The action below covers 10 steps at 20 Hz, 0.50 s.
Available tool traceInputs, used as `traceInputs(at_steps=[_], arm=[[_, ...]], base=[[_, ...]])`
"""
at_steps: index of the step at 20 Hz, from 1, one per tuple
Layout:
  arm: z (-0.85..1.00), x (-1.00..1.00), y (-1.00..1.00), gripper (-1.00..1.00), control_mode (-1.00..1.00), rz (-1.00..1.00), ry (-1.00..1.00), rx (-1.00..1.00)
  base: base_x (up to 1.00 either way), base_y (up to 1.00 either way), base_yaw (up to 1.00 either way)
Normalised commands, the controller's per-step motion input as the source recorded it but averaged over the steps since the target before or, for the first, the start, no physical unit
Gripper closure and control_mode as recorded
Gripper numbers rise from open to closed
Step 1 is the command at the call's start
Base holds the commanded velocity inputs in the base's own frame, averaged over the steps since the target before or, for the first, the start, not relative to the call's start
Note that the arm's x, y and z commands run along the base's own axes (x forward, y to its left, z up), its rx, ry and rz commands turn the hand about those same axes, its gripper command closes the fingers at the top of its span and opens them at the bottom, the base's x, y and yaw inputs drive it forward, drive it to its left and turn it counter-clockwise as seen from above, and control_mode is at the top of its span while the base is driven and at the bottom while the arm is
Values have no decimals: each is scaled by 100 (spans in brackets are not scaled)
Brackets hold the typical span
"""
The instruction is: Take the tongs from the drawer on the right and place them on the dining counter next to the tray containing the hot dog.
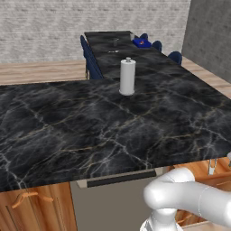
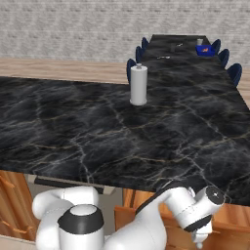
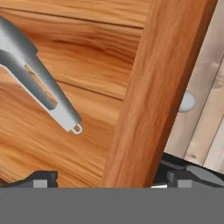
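reaching low under the front edge of the broad marble worktop, i have the arm bent down toward the open drawer at the right, which is why the wrist sits below the worktop's lip in the right base view. the gripper shows as two dark fingertips at the bottom of the hand view, set well apart, one on each side of the drawer's wooden wall; i read the hand as open and holding nothing. that straddle looks like a leftover of handling the drawer front, not a grasp on the tool. the tongs lie flat on the drawer's wooden floor, toward the upper left of the hand view, joined end with its small loop pointing toward the wall, clear of both fingertips. a pale round knob sits on the far side of the wall. far beyond the worktop's back edge stands the dining counter, chairs along its sides; the blue tray rests near its far right corner with the hot dog as a small orange spot on it. a paper towel roll stands upright near the middle of the worktop's back edge. my judgement: the next move calls for shifting the hand over the tongs, since the wall now sits between the fingers.
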Motion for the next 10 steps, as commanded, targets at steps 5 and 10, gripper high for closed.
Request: traceInputs(at_steps=[5,10], arm=[[-16,0,0,-100,-100,0,12,0],[-24,-7,5,-100,-100,0,11,0]], base=[[0,0,0],[0,0,0]])
